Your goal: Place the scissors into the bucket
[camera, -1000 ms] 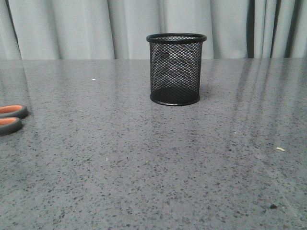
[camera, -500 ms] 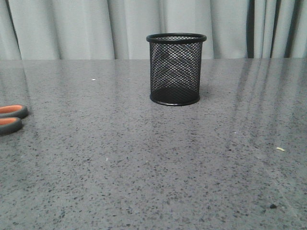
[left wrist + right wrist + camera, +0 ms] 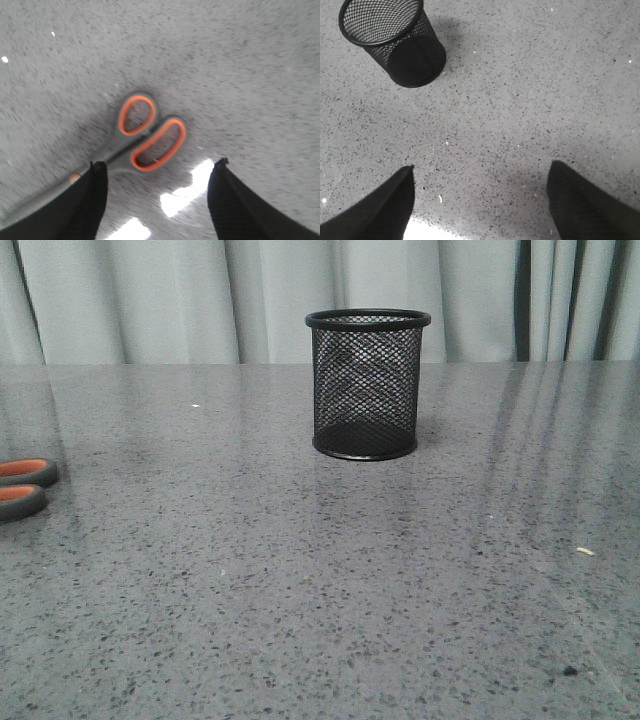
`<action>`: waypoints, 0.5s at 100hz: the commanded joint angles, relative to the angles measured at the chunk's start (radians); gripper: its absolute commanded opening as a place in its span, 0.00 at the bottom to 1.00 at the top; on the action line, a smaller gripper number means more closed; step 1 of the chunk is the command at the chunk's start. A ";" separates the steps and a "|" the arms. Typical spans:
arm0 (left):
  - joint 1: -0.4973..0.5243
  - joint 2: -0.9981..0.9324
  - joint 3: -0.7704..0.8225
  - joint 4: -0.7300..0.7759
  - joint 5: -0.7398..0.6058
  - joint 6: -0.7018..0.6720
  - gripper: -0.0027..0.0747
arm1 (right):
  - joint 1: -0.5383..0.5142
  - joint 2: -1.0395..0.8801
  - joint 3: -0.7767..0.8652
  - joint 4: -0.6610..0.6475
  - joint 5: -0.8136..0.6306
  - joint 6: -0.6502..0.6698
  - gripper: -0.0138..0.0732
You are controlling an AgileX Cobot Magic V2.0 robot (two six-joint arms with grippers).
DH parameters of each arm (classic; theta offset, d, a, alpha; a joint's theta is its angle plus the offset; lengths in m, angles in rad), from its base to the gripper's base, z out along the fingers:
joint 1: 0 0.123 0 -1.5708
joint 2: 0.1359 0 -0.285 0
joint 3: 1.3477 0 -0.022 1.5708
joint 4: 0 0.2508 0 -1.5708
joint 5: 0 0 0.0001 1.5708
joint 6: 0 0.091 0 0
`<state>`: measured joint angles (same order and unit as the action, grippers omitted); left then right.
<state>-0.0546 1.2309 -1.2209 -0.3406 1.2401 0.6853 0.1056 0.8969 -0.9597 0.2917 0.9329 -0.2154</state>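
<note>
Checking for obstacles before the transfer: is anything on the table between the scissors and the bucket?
Nothing: in the front view, only bare speckled table lies between the scissors at the left edge and the bucket.

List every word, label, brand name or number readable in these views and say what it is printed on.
None: no readable text appears in any view.
Scissors: no marking visible on the handles or the blurred blades.
Wire-mesh cup: plain black mesh, rim and base, no label.
Speckled tabletop and curtain: no writing or signs.
Left hand and right hand: plain black fingers, nothing printed.
</note>
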 commanded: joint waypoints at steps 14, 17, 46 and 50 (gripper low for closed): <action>-0.008 0.112 -0.087 -0.008 0.037 0.537 0.56 | 0.046 -0.002 -0.036 0.003 -0.056 -0.010 0.73; -0.008 0.125 -0.087 -0.005 0.037 0.610 0.56 | 0.055 -0.002 -0.036 0.003 -0.056 -0.011 0.73; -0.008 0.209 -0.087 0.169 0.037 0.707 0.56 | 0.103 -0.002 -0.036 -0.010 -0.054 -0.011 0.73; -0.008 0.224 -0.084 0.164 0.037 0.744 0.56 | 0.108 -0.002 -0.036 -0.012 -0.054 -0.011 0.73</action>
<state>-0.0566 1.4604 -1.2743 -0.1718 1.2401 1.3789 0.2036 0.8974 -0.9597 0.2816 0.9329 -0.2154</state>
